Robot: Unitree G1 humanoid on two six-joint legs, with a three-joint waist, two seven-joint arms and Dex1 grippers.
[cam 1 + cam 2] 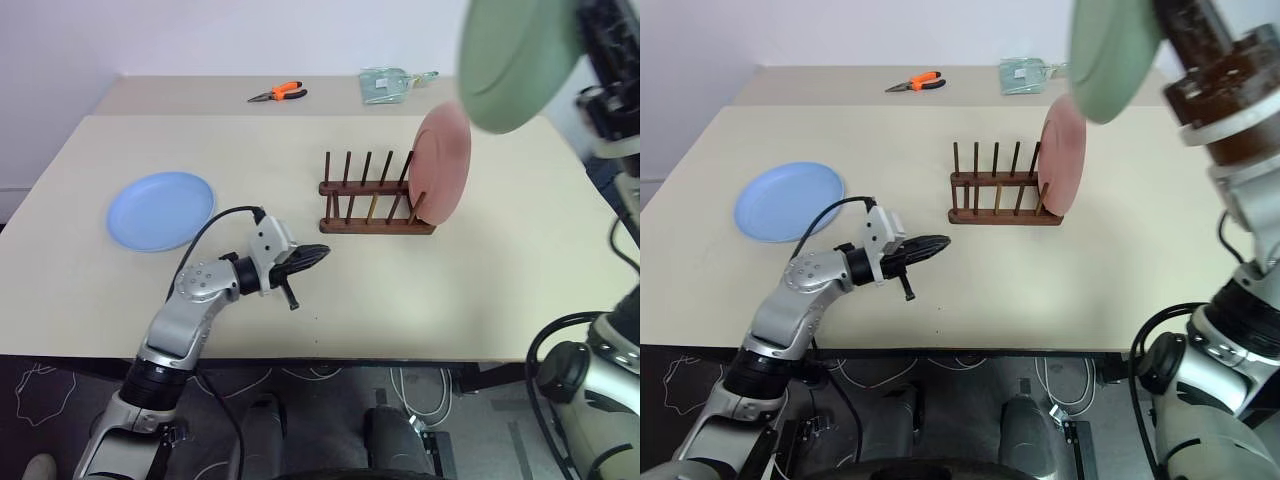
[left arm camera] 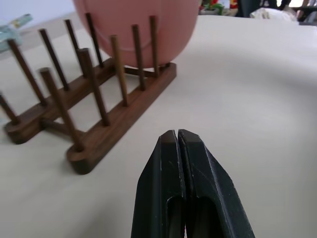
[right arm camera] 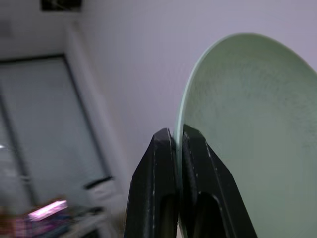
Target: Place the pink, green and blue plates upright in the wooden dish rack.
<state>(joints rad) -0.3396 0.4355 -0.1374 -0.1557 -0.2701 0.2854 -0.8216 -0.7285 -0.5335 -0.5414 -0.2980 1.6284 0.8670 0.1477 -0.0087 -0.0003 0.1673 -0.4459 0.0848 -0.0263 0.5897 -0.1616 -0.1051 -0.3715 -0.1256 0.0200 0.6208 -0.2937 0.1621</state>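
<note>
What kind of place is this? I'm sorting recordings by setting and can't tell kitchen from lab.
Likely a lab or workshop rather than a kitchen: the wooden dish rack and blue plate sit on a plain beige table against a bare wall, with orange-handled pliers behind and loose cables on the floor beneath.

L tool shut, low; R tool shut, raised.

The small dark brown wooden dish rack shows smooth, faintly satin pegs with visible grain. The round salmon-pink plate looks matt, and so does the pale mint-green plate, finely speckled up close. The light blue round plate has a soft sheen. The beige table is smooth and matt. Black plastic fingers carry fine scratches.
</note>
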